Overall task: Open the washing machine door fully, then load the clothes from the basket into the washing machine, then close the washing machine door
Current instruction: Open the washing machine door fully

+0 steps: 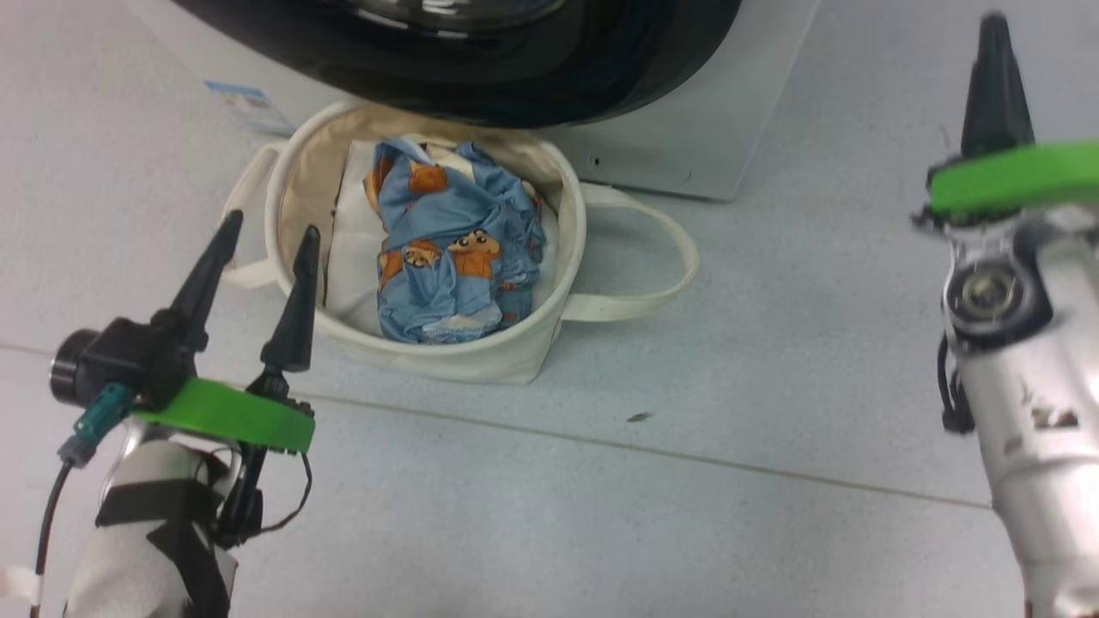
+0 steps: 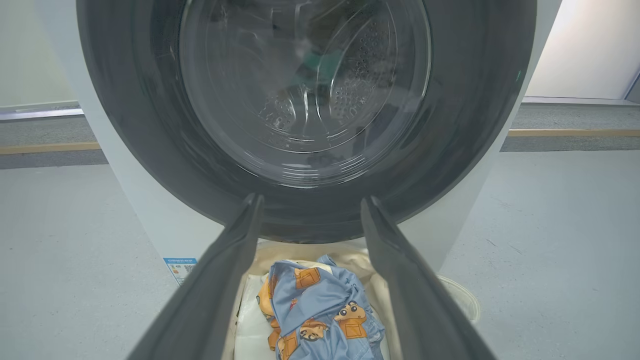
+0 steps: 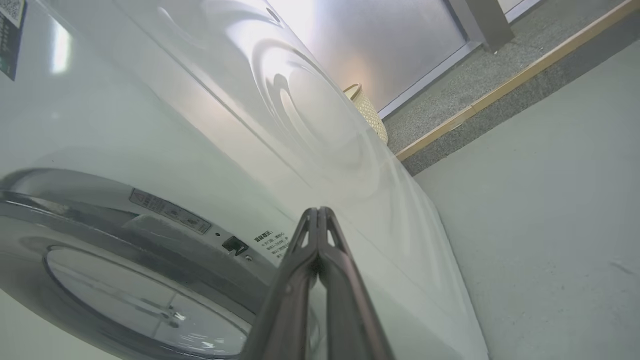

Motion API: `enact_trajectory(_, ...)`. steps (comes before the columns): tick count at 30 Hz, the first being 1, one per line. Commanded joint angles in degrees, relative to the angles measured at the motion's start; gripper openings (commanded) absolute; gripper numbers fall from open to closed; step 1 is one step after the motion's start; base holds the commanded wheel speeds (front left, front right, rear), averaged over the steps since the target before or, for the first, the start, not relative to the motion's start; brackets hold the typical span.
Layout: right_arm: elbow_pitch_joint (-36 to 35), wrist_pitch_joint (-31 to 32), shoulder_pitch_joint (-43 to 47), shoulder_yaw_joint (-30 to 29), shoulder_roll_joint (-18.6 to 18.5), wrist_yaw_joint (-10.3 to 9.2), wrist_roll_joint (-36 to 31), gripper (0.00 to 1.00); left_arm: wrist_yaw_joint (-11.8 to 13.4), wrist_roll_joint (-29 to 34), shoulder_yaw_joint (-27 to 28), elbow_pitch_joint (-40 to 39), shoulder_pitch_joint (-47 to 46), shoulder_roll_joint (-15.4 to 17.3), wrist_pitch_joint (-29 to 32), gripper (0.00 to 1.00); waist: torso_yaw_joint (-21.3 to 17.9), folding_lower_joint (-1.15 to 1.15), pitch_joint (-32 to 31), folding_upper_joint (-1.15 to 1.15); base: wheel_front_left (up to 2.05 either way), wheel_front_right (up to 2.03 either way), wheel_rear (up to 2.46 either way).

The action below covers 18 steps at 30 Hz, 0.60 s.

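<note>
At top centre you see the washer (image 1: 687,129), its door (image 1: 481,60) slightly ajar. Below sits the basket (image 1: 481,352), clothes (image 1: 455,249) inside. Lower left, your left gripper (image 1: 270,227) is spread, empty; your right gripper (image 3: 317,212) is clenched on nothing.

Left gripper (image 1: 272,222): two long black tapered fingers (image 1: 292,318) set on a bright green plate (image 1: 227,416). Beside the finger bases sits a black cylindrical camera housing (image 1: 103,365), and below it a teal connector (image 1: 101,412) on a grey cable. Behind the plate, a forearm in white padding (image 1: 129,558) bound with black tape (image 1: 154,506).

Right gripper (image 1: 994,26): black tapered fingers and a matching green plate (image 1: 1013,180). Behind that plate, a round metal joint cap (image 1: 987,296), a scuffed silver forearm (image 1: 1039,446) and a black cable loop (image 1: 951,403).
</note>
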Motion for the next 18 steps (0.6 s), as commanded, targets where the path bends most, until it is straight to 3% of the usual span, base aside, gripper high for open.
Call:
enact_trajectory(1,-1.64,0.94,-1.66,1.53,0.75,0.00,1.86,0.00,-0.19,0.62,2.26,-2.08,-1.55,1.49,-0.68,1.00,0.48,-0.01,0.95,0.00,0.00,0.00,0.00)
enact_trajectory(4,-0.80,3.19,-4.93,2.37,1.03,0.00,8.05,0.00,-0.39,0.70,2.56,-1.91,-2.03,1.40,-0.68,1.00,0.64,-0.01,2.24,0.00,0.00,0.00,0.00)
enact_trajectory(18,1.38,14.07,-14.70,7.96,0.84,0.00,24.71,0.00,-0.83,0.97,2.66,-1.69,-3.78,0.63,-0.68,1.00,2.08,-0.01,5.81,0.00,0.00,0.00,0.00)
